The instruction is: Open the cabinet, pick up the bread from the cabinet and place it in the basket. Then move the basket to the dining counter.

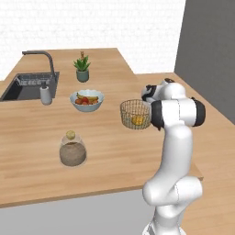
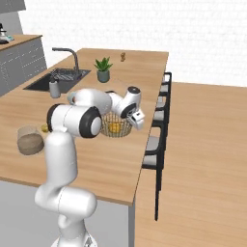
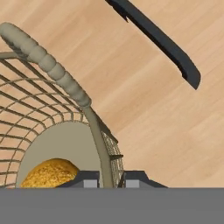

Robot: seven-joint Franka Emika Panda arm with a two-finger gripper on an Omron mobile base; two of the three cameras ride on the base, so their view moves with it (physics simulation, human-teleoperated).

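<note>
Tan wire-mesh basket (image 3: 52, 113), golden bread (image 3: 50, 174) inside, claw (image 3: 108, 180) clamped on its rim

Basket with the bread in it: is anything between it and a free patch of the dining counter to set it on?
Nothing visible. The basket, gripped at its rim by the tool, is at the dining counter; bare wood surrounds it. The fruit bowl stands apart to its left.
</note>
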